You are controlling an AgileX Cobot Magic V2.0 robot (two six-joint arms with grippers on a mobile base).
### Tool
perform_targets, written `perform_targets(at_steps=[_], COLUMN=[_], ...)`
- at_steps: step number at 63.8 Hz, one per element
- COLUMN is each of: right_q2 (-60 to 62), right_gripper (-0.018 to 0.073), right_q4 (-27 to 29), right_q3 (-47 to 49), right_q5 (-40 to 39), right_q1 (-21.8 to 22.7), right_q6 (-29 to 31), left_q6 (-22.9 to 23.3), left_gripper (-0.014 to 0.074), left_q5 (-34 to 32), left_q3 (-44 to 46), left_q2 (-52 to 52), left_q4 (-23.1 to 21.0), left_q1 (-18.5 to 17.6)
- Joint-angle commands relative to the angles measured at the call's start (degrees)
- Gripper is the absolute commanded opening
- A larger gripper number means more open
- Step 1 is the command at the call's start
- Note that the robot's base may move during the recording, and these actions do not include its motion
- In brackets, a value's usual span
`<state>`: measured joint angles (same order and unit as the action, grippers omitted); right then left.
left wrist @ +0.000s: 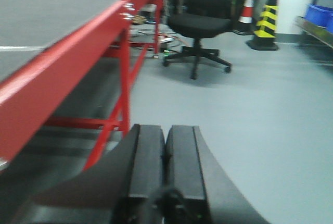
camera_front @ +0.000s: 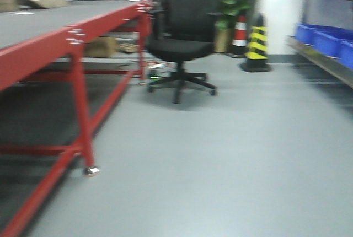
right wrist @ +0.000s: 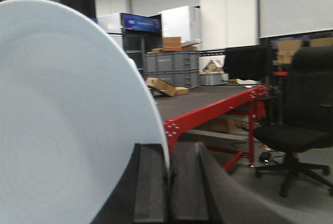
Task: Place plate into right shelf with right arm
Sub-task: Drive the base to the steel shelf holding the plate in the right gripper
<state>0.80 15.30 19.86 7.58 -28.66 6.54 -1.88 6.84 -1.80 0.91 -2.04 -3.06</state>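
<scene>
No lettering is showing clearly enough to read; the dark blue lit panel [right wrist: 140, 24] topping the tall glass-fronted cabinet [right wrist: 131, 47] is carrying only blurred, illegible marks.

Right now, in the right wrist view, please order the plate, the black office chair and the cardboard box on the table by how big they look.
1. plate: largest, but only because it sits right at the camera.
2. black office chair: medium.
3. cardboard box: smallest, far away on the table.
</scene>
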Motion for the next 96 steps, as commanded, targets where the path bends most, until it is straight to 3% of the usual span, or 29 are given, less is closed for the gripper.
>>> perform_targets(at_steps=[1, 96], right_q2=[0.38, 0.38], right_gripper=[0.0055, 0.0055], right_q4=[-0.2, -0.2], right_q3=[1.56, 1.56], right_q5=[-5.27, -5.1], right_q1=[0.22, 0.22], right_q6=[0.41, 0.41], left_q6=[0.07, 0.07], left_gripper=[-0.0047, -0.0047], left_q5=[-4.84, -4.84], left_q3=[-0.57, -0.57], left_q2=[0.39, 0.39], left_q4=[-0.35, -0.35], left_q1=[-0.15, -0.15])
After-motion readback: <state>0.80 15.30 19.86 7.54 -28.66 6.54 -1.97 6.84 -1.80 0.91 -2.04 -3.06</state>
